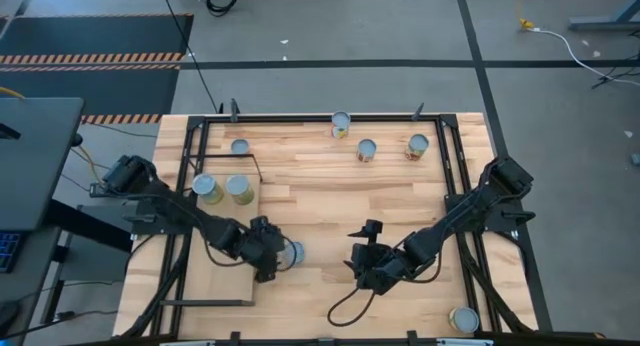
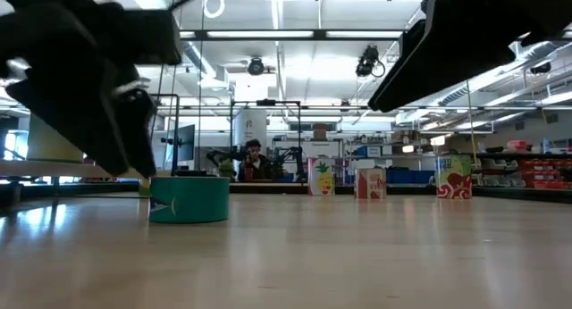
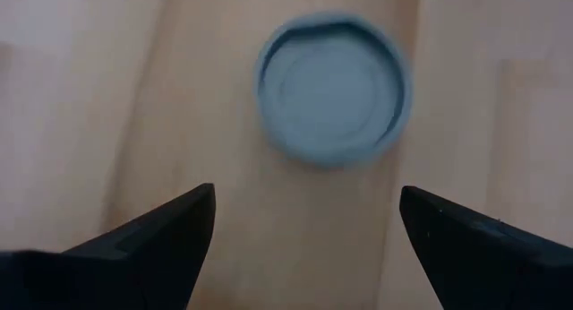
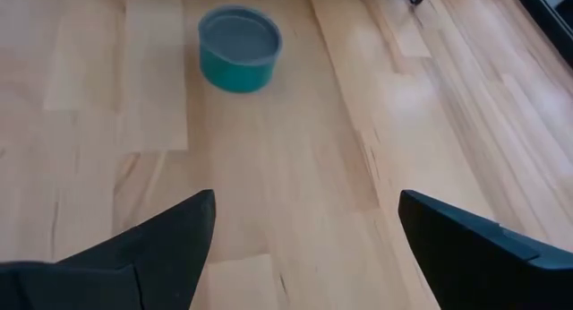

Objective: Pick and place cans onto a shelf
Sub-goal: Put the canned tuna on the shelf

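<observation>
Cans: one teal-sided can (image 1: 293, 252) w/ grey-blue top sits on tabletop (image 1: 320, 201) near front-centre, just beside the shelf's (image 1: 235, 276) right edge. Left gripper (image 1: 270, 258) hovers right over it, fingers spread wide; can top seen beyond the two tips in left wrist view (image 3: 332, 89), not gripped. Low view: same can (image 2: 189, 198) standing upright on the wood. Two cans (image 1: 222, 189) on the shelf's far part, one more (image 1: 239, 146) at back-left. Three cans (image 1: 366, 141) along back edge, one (image 1: 463, 319) at front-right corner. Right gripper (image 1: 362, 271) low over tabletop centre-front, fingers spread, holding nothing; teal can ahead of it in right wrist view (image 4: 239, 47). Person (image 2: 254, 162) seated far behind the table.
</observation>
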### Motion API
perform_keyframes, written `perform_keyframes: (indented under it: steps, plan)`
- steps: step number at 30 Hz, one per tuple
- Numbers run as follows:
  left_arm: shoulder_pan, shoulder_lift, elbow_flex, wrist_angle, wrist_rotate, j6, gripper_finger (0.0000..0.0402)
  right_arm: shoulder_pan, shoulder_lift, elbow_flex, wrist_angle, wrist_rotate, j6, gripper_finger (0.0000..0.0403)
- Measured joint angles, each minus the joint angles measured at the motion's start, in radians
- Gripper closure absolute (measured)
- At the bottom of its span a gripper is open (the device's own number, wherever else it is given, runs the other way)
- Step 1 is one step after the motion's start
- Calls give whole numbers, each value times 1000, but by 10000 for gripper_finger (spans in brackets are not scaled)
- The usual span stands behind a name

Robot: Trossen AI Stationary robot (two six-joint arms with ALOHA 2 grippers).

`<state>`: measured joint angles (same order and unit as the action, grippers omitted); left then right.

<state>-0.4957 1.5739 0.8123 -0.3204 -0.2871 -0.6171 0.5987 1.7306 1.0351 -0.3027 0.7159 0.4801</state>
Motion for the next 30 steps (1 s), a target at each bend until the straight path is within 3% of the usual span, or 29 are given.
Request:
perform_keyframes:
  steps: [6, 11, 17, 22, 30]
  plan:
    - [36, 23, -71, 254, 12, 46, 42, -3, 0, 0, 19, -1, -17, 45]
    - [39, 95, -74, 290, 3, 76, 42, -18, 1, 0, 30, -2, -36, 45]
    - [39, 173, -71, 452, -15, 113, 42, -48, 1, 1, 41, -3, -70, 45]
    - [38, 180, -71, 457, -44, 114, 46, -80, 1, 0, 52, -34, -91, 45]
    - [39, 180, -71, 536, -59, 167, 117, -135, 1, 0, 68, -61, -98, 46]
